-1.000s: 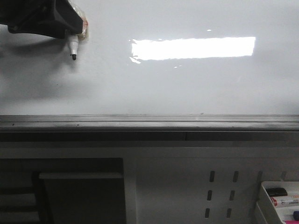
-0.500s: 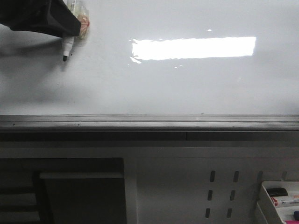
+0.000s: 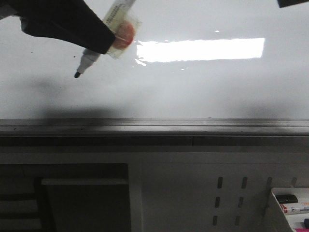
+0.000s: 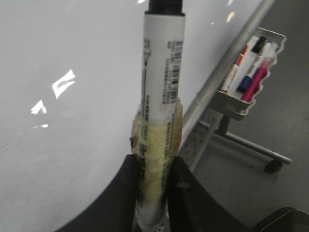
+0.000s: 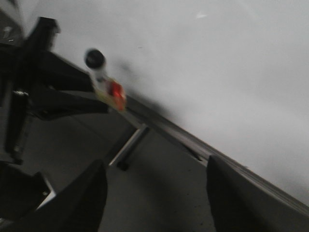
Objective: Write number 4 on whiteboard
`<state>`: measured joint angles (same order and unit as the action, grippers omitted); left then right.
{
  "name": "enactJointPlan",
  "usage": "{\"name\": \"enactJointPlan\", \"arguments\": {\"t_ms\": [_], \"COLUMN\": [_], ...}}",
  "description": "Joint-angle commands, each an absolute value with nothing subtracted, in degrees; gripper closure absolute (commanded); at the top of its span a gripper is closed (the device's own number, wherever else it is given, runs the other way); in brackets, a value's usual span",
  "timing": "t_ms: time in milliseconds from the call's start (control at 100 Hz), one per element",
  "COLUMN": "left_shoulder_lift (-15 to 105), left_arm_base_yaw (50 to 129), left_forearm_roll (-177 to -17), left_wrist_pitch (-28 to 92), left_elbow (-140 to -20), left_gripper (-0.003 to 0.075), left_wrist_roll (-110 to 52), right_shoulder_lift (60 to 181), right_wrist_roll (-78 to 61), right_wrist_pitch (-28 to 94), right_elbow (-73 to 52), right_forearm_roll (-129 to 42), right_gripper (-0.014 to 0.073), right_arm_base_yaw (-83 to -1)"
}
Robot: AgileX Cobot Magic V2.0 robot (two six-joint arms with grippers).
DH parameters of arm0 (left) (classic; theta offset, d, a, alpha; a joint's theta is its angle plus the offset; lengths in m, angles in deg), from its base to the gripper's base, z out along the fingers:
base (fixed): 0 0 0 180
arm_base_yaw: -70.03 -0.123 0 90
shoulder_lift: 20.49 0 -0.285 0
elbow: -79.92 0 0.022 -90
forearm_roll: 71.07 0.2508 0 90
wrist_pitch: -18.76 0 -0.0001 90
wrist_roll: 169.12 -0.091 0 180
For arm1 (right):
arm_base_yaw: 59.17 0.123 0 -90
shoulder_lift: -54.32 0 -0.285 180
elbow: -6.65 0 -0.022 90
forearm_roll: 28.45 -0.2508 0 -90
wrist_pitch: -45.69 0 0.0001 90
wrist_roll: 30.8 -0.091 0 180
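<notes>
The whiteboard (image 3: 193,87) is glossy white with a bright rectangular reflection and a grey rail (image 3: 154,126) along its lower edge. No strokes of the number 4 show on it. My left gripper (image 3: 105,44) at the upper left is shut on a white marker (image 3: 90,59) wrapped in yellowish tape. The black tip points down-left at the board; I cannot tell whether it touches. In the left wrist view the gripper (image 4: 153,174) clamps the marker (image 4: 163,72) in front of the whiteboard (image 4: 72,58). My right gripper (image 5: 154,169) is open and empty, facing the whiteboard (image 5: 217,58) and the marker (image 5: 104,79).
A white tray (image 3: 276,203) with several markers hangs at the lower right; it also shows in the left wrist view (image 4: 231,107). A grey perforated panel (image 3: 231,198) sits below the rail. The board's stand ends in a wheel (image 4: 273,166). A dark part (image 3: 293,2) shows at the top right edge.
My left gripper has moved right and tilted the marker further over; its tip is now lower on the board. A dark part has entered at the top right corner.
</notes>
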<state>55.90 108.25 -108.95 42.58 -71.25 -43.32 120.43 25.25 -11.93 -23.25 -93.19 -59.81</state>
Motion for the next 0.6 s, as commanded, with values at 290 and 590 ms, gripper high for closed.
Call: {"name": "enactJointPlan", "arguments": {"t_ms": [290,590], "left_shoulder_lift": [60.0,61.8], "left_arm_base_yaw": [117.3,118.5], "left_forearm_roll": [-106.0,-104.6], "left_wrist_pitch": [37.1,36.7], "left_elbow": [-76.3,-79.0], "left_gripper": [0.0741,0.0741], "left_wrist_roll": [-44.6,-44.6], "right_shoulder_lift": [130.2,131.8], "right_wrist_roll": [29.0,28.9], "right_wrist_pitch": [-20.4,-18.0], "right_elbow": [-13.7,-13.4], "right_forearm_roll": [-99.1,-96.8], "right_gripper": [0.0197,0.0197], "right_arm_base_yaw": [-54.5,-50.7]}}
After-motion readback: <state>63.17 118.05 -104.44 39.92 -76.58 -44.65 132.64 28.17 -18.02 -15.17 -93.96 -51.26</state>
